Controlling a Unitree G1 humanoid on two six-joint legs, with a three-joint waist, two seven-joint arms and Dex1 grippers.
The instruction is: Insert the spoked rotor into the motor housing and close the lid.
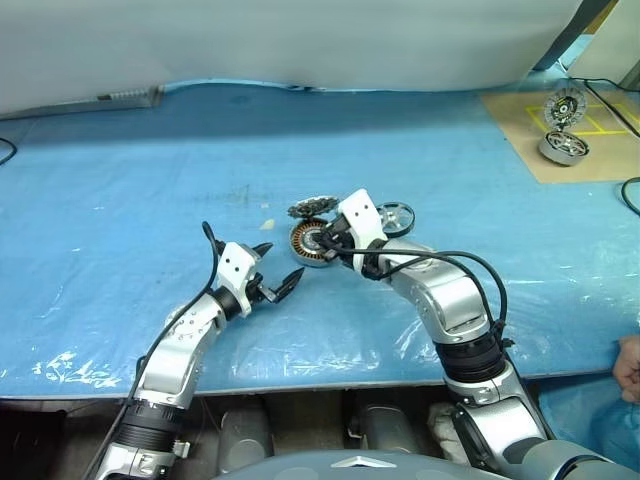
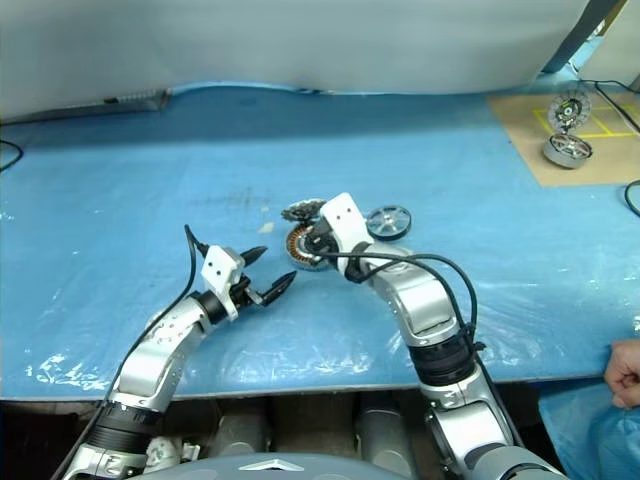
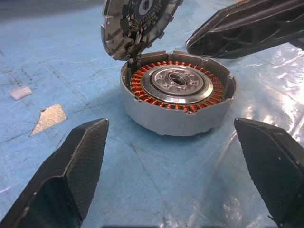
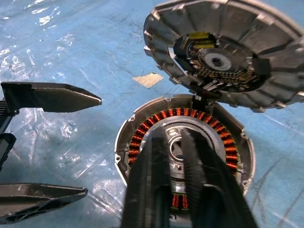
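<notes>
Housing (image 3: 176,102): sitting on the blue sheet (image 1: 150,200) near the middle of the table, open at the top, its ring of copper windings showing around a grey centre.
Lid (image 4: 228,54): standing up from its hinge at the far edge of the housing, toothed face with the dark centre tilting toward the robot.
Rotor (image 1: 396,217): lying flat on the sheet just right of the housing, behind the right wrist, and not sitting in the housing.
Right gripper (image 4: 176,161): hanging over the housing's open top, pointing forward and down to the left, its 2 fingers pressing together with nothing between them; whether the tips are touching the grey centre I cannot tell.
Left gripper (image 1: 276,270): hovering level just left of the housing, pointing at its side wall, its 2 fingers (image 3: 76,161) spreading wide and holding nothing, apart from the housing.
Other unit (image 1: 563,147): sitting with a second round part (image 1: 567,105) on the brown board (image 1: 520,150) at the far right, well apart from both grippers.
Scraps: a pale paper bit (image 3: 50,117) and a small white piece (image 3: 21,92) lying on the sheet left of the housing.
Person: a hand (image 1: 629,368) showing at the right edge, by the table's near side.
</notes>
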